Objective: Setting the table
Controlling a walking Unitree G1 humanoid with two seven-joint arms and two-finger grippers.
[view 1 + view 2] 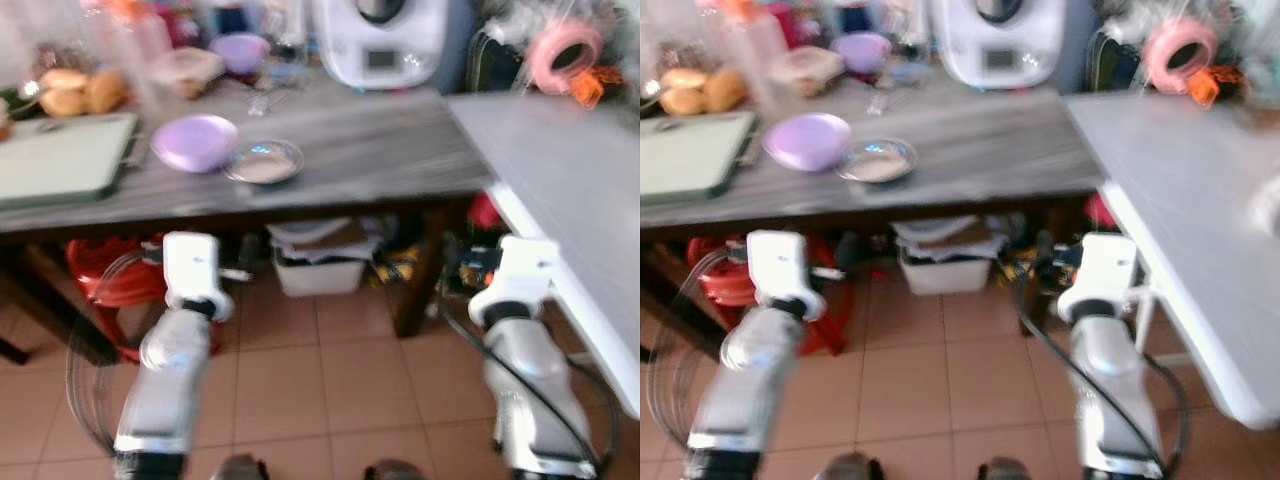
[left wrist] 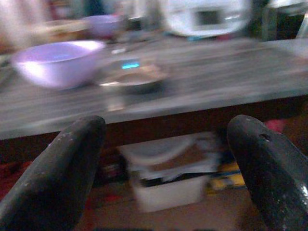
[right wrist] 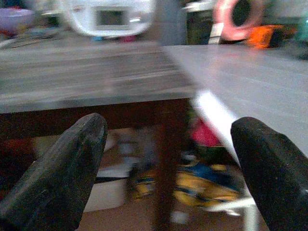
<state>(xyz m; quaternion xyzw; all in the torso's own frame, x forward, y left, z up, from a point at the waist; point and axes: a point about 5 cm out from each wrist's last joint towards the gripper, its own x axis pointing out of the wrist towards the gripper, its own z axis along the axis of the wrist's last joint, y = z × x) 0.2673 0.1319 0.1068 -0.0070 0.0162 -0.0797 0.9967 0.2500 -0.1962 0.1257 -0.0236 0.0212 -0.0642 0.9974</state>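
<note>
Bare tabletop [image 1: 400,140] right of metal dish [image 1: 264,162].

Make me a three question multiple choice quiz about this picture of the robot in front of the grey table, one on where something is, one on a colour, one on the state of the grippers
1. Where is the small metal dish?
A. On the grey table, beside the shallow bowl
B. On the tiled floor
C. In the white bin under the table

2. What colour is the shallow bowl?
A. Green
B. Lilac
C. Black

3. How are the left gripper and right gripper?
A. Both shut on plates
B. One holds a cup
C. Both open, holding nothing

Answers: 1 A, the dish sits on the tabletop next to the bowl. 2 B, the bowl is pale purple. 3 C, each wrist view shows two black fingers spread wide with nothing between them.
</note>
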